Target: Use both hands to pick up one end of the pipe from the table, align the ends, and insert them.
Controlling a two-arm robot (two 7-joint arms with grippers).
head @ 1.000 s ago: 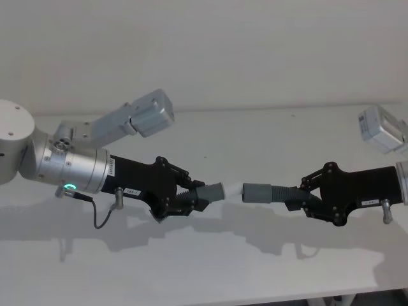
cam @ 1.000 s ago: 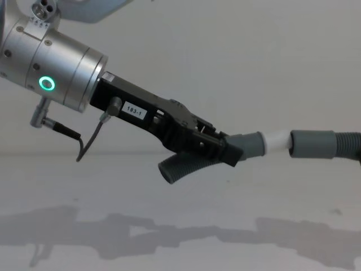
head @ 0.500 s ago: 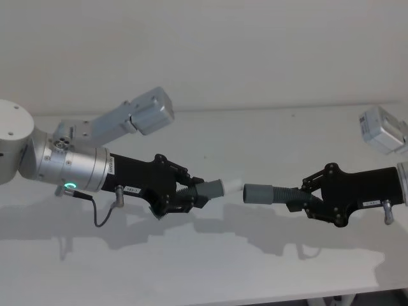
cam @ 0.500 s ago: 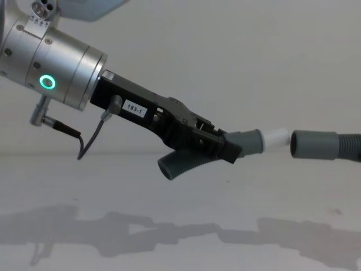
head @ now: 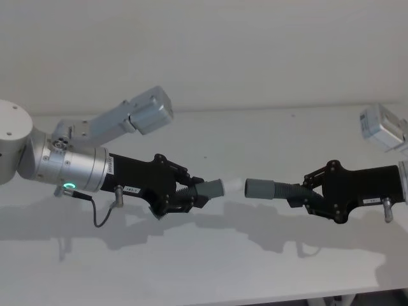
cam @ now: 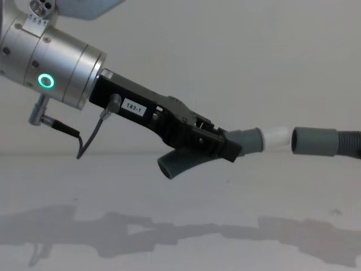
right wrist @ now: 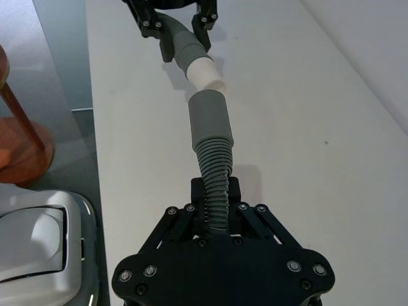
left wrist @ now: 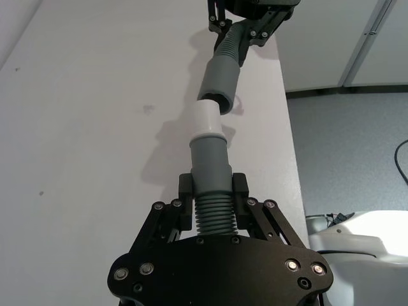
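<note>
- Up above the white table (head: 210, 268), the left pincer (head: 191, 194) clamped its ribbed hose piece (left wrist: 212, 191) — white tip (left wrist: 208, 121) forward.
- Farther off, the right pincer (head: 306, 194) gripped the other hose piece (right wrist: 213, 166); its open cuff (head: 258, 189) faced the tip, just apart.

Silver arm (cam: 51, 65), green ring light (cam: 45, 81), black jaws.

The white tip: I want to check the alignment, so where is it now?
In the head view the white tip sits mid-table, above the surface, sticking out of the left gripper's pipe piece, just short of the open grey cuff held by the right gripper.
</note>
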